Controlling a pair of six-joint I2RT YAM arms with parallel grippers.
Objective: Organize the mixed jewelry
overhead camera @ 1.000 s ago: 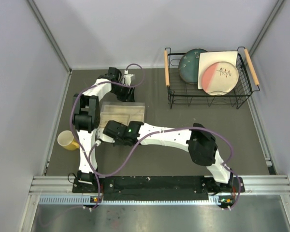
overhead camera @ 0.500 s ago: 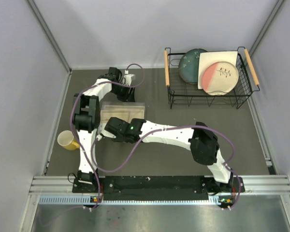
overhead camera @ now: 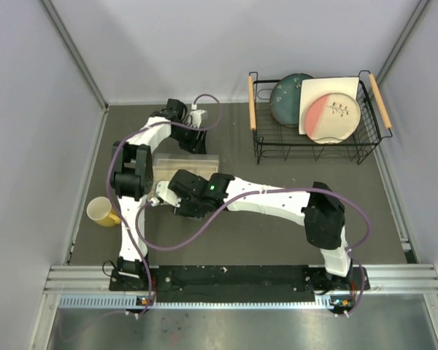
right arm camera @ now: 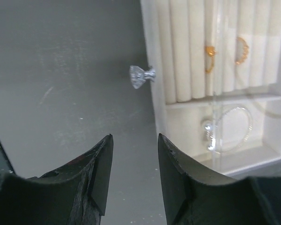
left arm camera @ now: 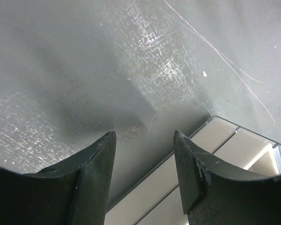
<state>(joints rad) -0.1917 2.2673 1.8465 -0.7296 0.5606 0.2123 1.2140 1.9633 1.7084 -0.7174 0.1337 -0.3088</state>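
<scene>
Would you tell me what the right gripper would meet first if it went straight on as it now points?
Most likely the bare dark grey tabletop just left of the beige slotted jewelry tray, though the tray's clear faceted knob sits close to that line; depth is unclear.

Bright and even from overhead in the top view, diffuse, with just faint soft shadows on the dark counter (overhead camera: pixel 230 146). Crisp throughout, slight bend in straight lines near the edges. Over to the left wrist: speckled glare off scratched counter, a smudgy shadow ahead of the left tool (left arm camera: pixel 144 136), itself soft and close. Right wrist now: beige tray (right arm camera: pixel 182 47) nearly blown out, streaked by reflections, right tool (right arm camera: pixel 134 138) dark and fairly sharp.
</scene>
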